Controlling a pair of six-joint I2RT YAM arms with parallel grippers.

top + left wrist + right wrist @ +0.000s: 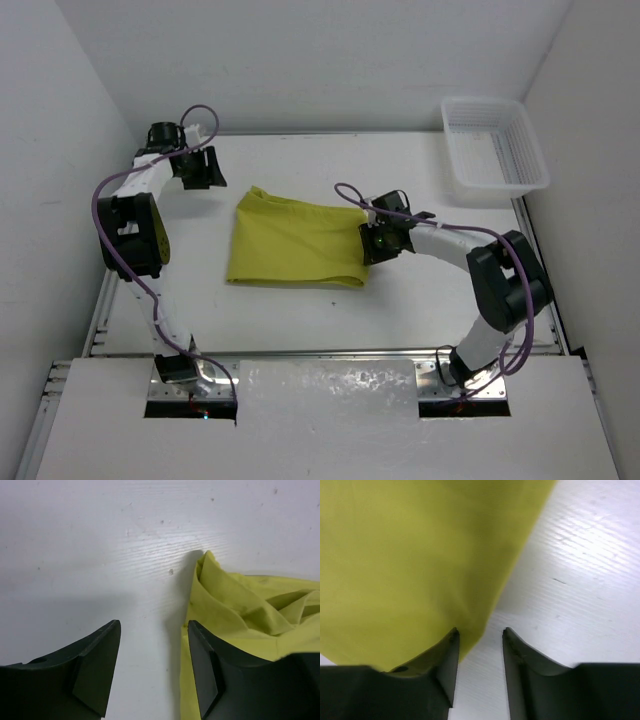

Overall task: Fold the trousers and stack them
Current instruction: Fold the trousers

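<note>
The mustard yellow-green trousers [295,243] lie folded into a rough rectangle in the middle of the white table. My left gripper [200,168] hovers off their far left corner, open, with only bare table between its fingers; in the left wrist view the rumpled corner of the trousers [235,605] sits just beyond the right finger [202,665]. My right gripper [375,240] is at the trousers' right edge. Its jaws stand apart in the right wrist view, with the cloth [410,560] ending beside the left finger [447,660] and bare table in the gap.
A clear plastic basket [494,150] stands at the back right corner of the table. White walls close in the table on the left, back and right. Purple cables loop off both arms.
</note>
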